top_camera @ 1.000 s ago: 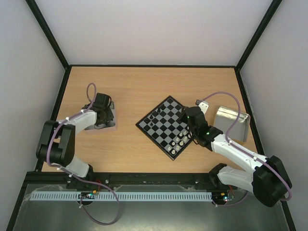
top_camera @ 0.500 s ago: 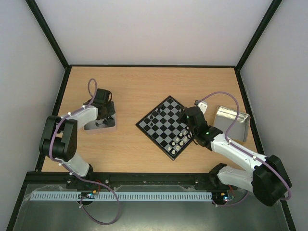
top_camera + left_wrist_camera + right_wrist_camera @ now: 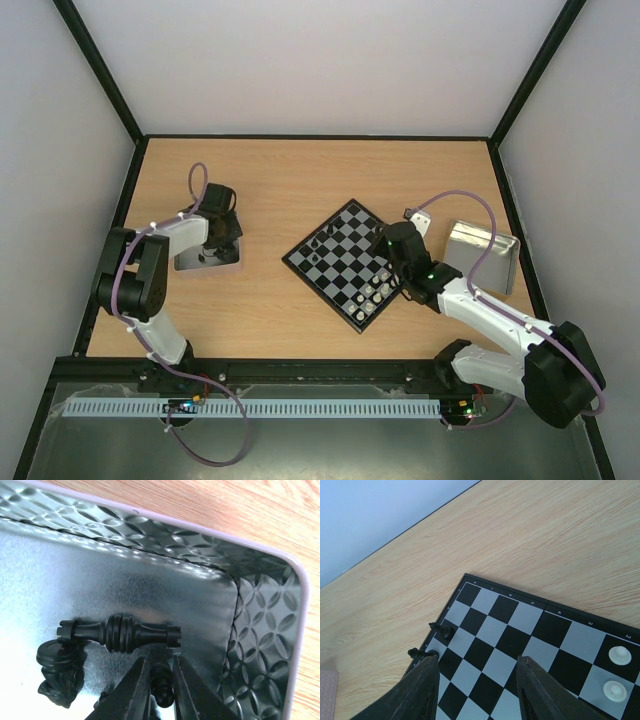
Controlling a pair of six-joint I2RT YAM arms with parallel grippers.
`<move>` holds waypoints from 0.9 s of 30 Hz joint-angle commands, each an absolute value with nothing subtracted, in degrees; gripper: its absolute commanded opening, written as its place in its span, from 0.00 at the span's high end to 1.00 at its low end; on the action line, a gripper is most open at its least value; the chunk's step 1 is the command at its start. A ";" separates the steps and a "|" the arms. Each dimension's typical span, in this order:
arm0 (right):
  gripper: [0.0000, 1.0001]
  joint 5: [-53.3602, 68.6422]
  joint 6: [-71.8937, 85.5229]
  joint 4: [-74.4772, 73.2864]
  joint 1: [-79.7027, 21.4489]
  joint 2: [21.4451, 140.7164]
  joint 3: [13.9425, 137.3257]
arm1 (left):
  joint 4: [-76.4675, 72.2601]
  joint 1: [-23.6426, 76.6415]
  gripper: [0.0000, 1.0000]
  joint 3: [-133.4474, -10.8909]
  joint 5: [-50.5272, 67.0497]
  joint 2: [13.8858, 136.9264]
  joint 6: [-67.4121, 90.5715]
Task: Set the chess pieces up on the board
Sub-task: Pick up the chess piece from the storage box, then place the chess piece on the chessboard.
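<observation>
Down in the shiny embossed metal tray (image 3: 260, 605), the left gripper (image 3: 161, 662) has its jaws pinched on a small black chess piece (image 3: 161, 685) (other black pieces (image 3: 120, 632) lie just beside it). The right gripper (image 3: 477, 659) hovers over the small grey-checkered chessboard (image 3: 515, 615), jaws wide apart and empty. A few black figures (image 3: 441, 629) stand along the board's upper-left edge.

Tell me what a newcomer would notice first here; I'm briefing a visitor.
The board sits turned like a diamond mid-table, the open right gripper hovering over it. In the shiny left tray, the left gripper straddles a small black piece beside other black pieces lying flat.
</observation>
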State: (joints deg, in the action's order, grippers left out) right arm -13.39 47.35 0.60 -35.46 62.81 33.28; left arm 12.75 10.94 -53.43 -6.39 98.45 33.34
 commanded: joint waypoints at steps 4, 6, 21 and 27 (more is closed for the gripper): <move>0.58 -14.13 47.24 -0.38 -35.24 62.89 34.58 | 13.64 10.63 0.92 -54.55 -7.15 98.84 32.78; 0.58 -14.23 47.18 -0.42 -35.24 62.72 34.63 | 14.11 10.76 0.95 -54.51 -7.85 97.78 32.95; 0.58 -18.33 47.87 -0.46 -35.24 58.44 33.49 | 18.35 21.85 0.95 -56.81 -9.13 83.07 31.90; 0.57 -21.73 48.66 -1.02 -35.23 54.06 31.28 | 13.60 31.72 0.95 -56.70 -3.16 79.81 28.36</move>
